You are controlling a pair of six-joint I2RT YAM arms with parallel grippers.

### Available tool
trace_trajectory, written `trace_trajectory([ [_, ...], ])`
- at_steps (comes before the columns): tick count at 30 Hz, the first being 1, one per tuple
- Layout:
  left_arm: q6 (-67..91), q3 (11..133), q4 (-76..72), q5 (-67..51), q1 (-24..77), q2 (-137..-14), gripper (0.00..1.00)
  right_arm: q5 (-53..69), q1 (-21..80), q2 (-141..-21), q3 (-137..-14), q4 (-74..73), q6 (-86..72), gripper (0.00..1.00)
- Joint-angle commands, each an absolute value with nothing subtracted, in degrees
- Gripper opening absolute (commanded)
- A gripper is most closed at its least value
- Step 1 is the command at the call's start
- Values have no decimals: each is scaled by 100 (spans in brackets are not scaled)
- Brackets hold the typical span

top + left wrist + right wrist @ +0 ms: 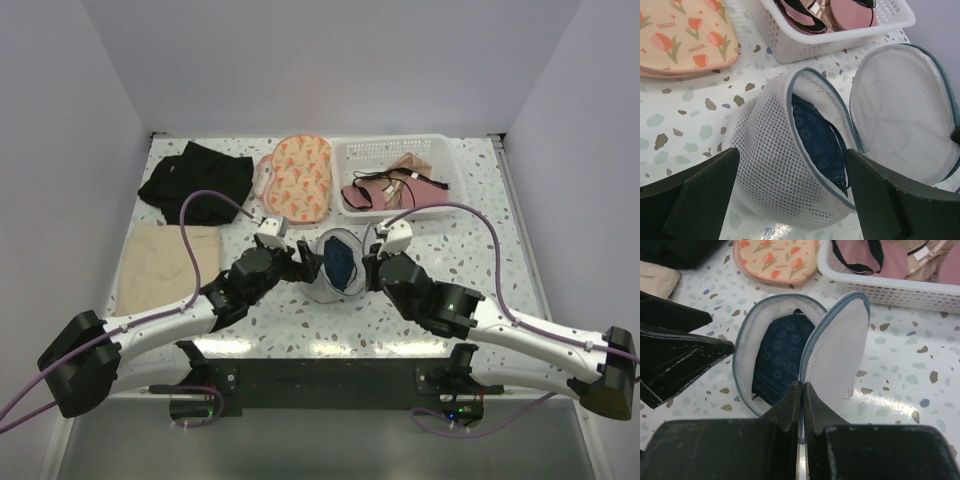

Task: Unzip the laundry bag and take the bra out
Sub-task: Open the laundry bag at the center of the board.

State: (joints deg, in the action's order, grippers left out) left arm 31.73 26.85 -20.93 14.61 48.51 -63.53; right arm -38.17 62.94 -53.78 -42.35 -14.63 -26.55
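Observation:
The round white mesh laundry bag (322, 282) lies unzipped at the table's middle, spread like a clam. Its flap (835, 345) stands up to the right. A dark blue bra (820, 140) sits inside the lower shell (765, 160), also seen as the bra (782, 355) in the right wrist view. My left gripper (792, 165) is open, its fingers (700, 195) on either side of the shell's near end without pinching it. My right gripper (802, 386) is shut on the flap's blue-trimmed edge. From above, the left gripper (305, 262) and right gripper (368, 262) flank the bag.
A white basket (445, 150) holding pink and beige bras stands at the back right. A tulip-print pouch (297, 175) lies behind the bag. A black garment (195, 180) and a beige cloth (165, 265) lie on the left. Walls close three sides.

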Motion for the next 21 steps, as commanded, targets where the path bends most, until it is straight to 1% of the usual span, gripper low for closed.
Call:
trace_trajectory([
  [1,2883,3093,-2628,1380,4869,-6670,93,-4700,6267,-4652,-3999,-1827,-3260,0],
  [6,2830,3269,-2663,1441,4869,-6995,93,-5536,6267,-4000,-3762,-2801,-4295,1],
  [8,2813,3331,-2672,1459,4869,-7049,93,-5834,6267,-3746,-3666,-3119,-4630,4],
  [12,2821,3419,-2602,1564,4869,-7137,93,-6029,6267,-3533,-3507,-3856,-5455,11],
  [17,2812,3489,-2558,1705,4869,-7207,93,-6082,6267,-3656,-3436,-4613,-6432,27],
  [18,2821,3515,-2540,1714,4869,-7251,93,-6108,6275,-3743,-3445,-4867,-6747,34],
  [21,2813,3612,-2470,1723,4869,-7338,93,-6161,6267,-3902,-3524,-5334,-7354,43],
])
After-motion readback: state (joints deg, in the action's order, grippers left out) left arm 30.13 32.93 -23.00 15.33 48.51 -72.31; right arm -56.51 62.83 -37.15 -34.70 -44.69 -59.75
